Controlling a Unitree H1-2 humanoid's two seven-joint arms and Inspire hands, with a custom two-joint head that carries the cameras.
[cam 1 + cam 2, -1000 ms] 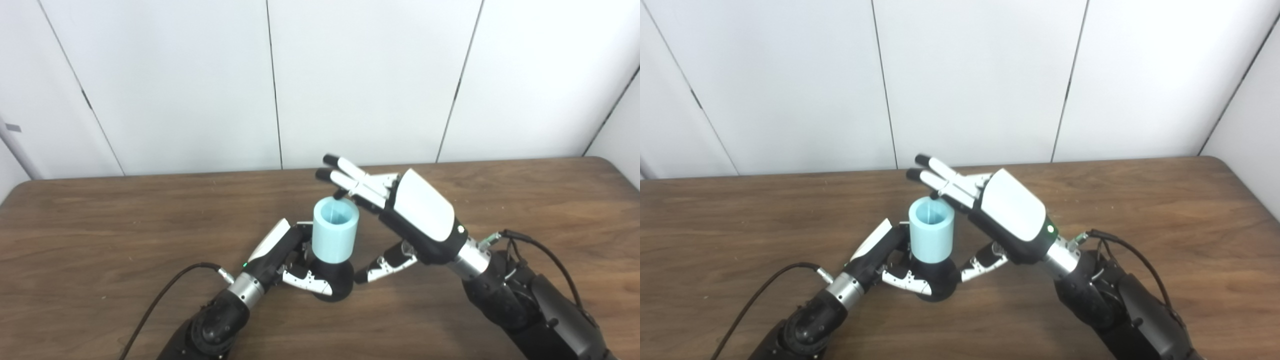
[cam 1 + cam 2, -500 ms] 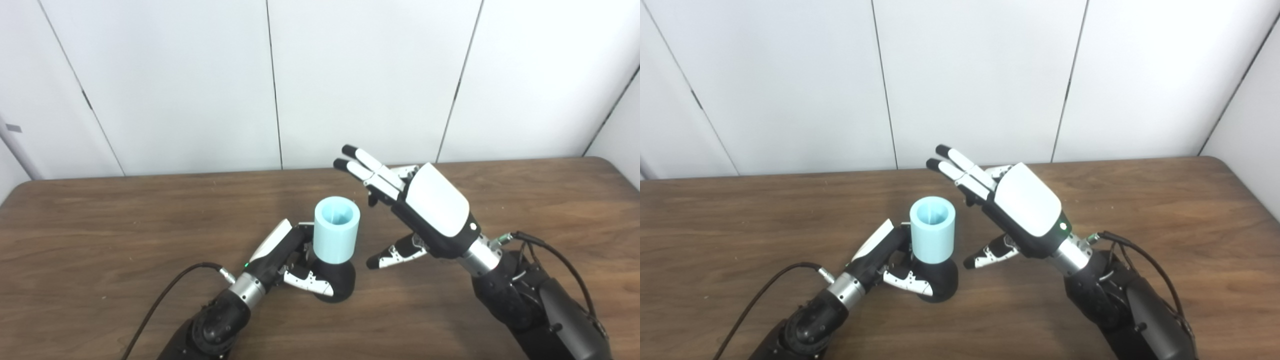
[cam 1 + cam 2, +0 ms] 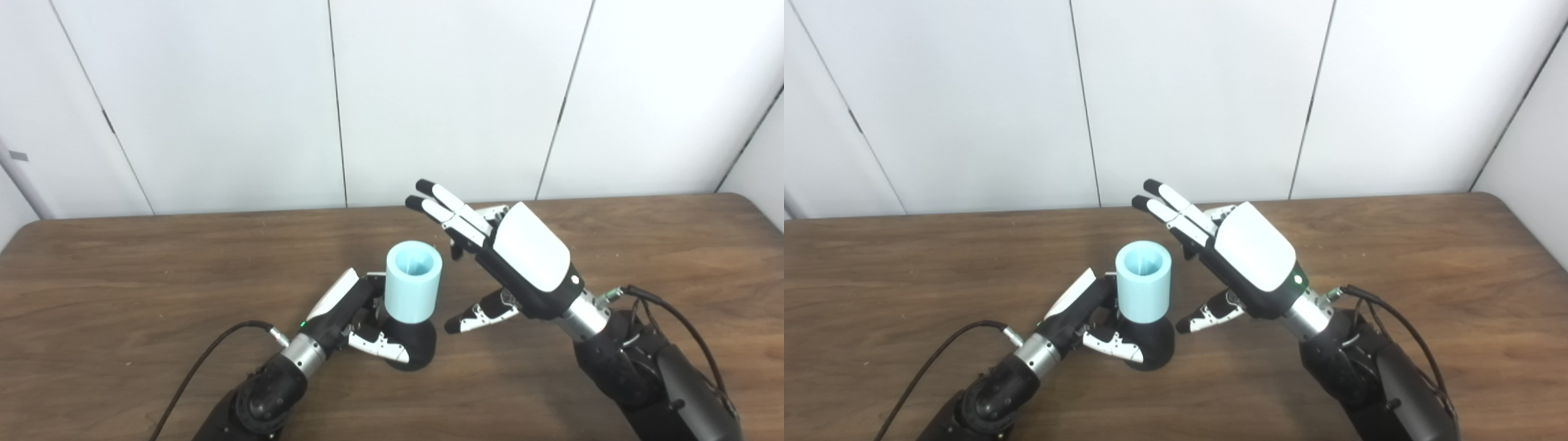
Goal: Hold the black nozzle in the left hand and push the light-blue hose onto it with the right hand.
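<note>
Hose seated on nozzle, upright on bench (image 3: 122, 288).
Left robot hand (image 3: 343, 309) grips black nozzle (image 3: 413, 346) under light-blue hose (image 3: 413, 289); right robot hand (image 3: 514, 263) open, just beside.

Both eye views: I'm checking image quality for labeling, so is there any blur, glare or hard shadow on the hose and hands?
Left eye view: light-blue hose is sharp and evenly lit; the right hand shows a bright white shell but no blown-out glare. Right eye view: shadows on the table are soft; the left hand and black nozzle are dark with little detail.

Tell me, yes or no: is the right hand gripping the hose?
No. The right hand is open beside the hose, with a visible gap between them.
</note>
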